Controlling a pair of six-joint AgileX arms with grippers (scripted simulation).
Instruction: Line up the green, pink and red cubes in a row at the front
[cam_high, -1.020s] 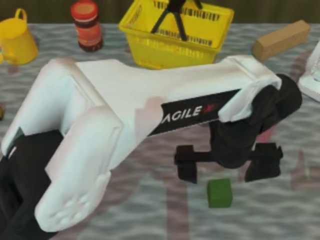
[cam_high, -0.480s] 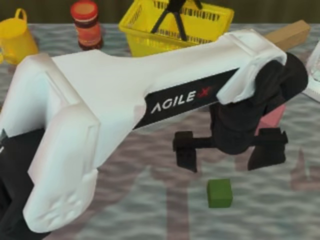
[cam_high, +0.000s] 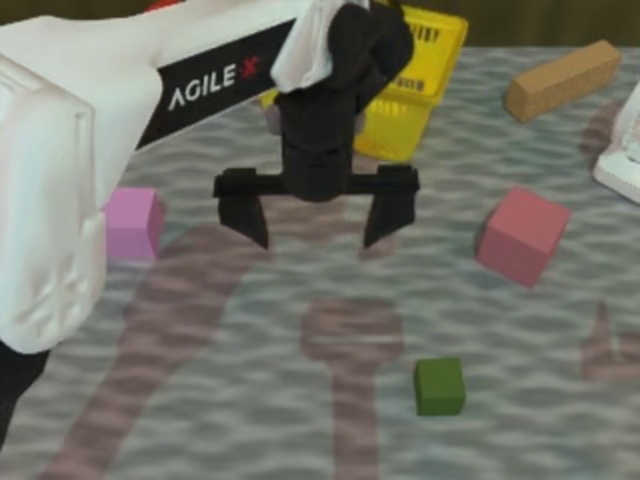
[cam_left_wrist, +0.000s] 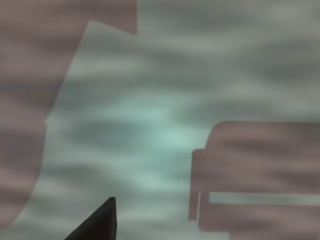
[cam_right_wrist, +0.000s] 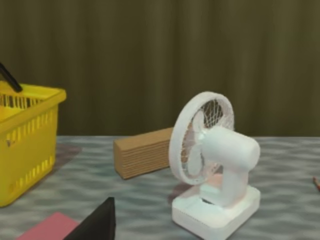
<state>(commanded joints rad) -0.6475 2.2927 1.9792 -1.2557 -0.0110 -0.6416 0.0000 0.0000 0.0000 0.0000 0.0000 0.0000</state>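
The small green cube (cam_high: 439, 386) sits near the front, right of centre. Farther back and to the right, the larger red cube (cam_high: 522, 236) rests on the table, and its corner (cam_right_wrist: 47, 227) also shows in the right wrist view. At the left, the pink cube (cam_high: 133, 222) lies partly under my left arm. My left gripper (cam_high: 315, 215) hangs open and empty above the middle of the table, between the pink and red cubes. The left wrist view shows only bare table, shadows and one fingertip (cam_left_wrist: 104, 220). My right arm is outside the top view; one fingertip (cam_right_wrist: 100, 222) shows in its wrist view.
A yellow basket (cam_high: 425, 75) stands at the back behind my left gripper. A long tan block (cam_high: 562, 78) lies at the back right, with a white fan (cam_high: 622, 150) at the right edge. The fan (cam_right_wrist: 215, 160) stands close in the right wrist view.
My left arm has swung left and back from above the red cube to the table's middle, still open. The red and pink cubes are now uncovered; the green cube has not moved.
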